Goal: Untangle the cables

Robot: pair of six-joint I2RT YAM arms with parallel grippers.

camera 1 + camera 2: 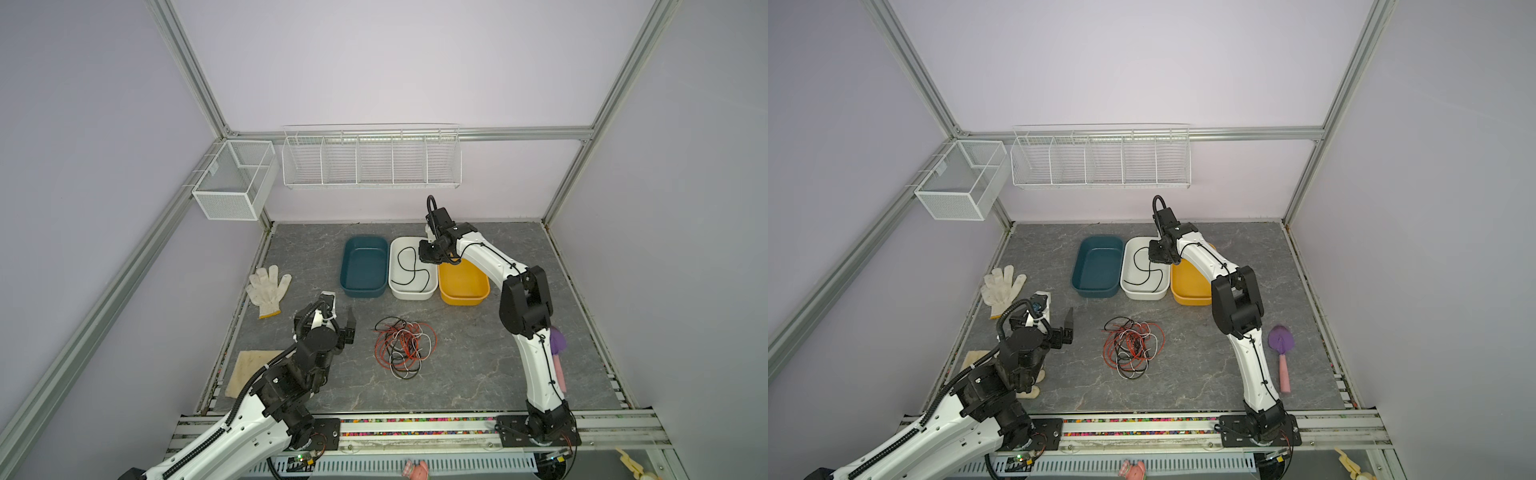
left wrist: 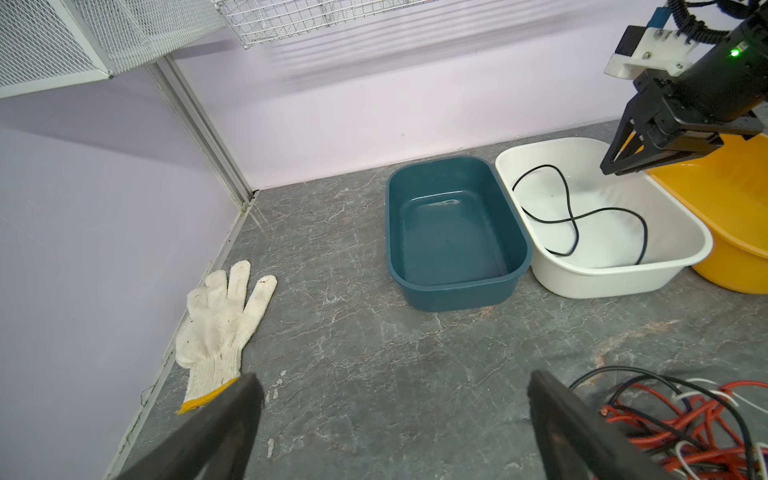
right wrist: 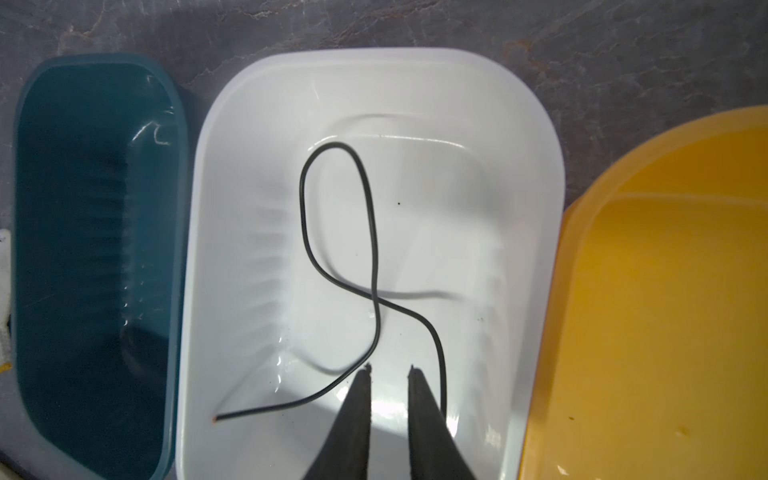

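Both top views high, angled down on whole table (image 1: 478, 365), L wrist cam low, facing rear, R wrist cam close over white tub (image 3: 457, 208) (in all views).

The left white-and-black jointed robot arm (image 1: 232, 436) is folded low and close to its base, elbow raised, and its black two-fingered left gripper (image 2: 395, 380) points forward with the jaws spread wide and nothing between them. The right white-and-black jointed robot arm (image 1: 538, 365) stretches far forward and leans toward the middle, wrist bent down, so its black two-fingered right gripper (image 3: 389, 370) points downward, jaws parted by a narrow gap, gripping nothing
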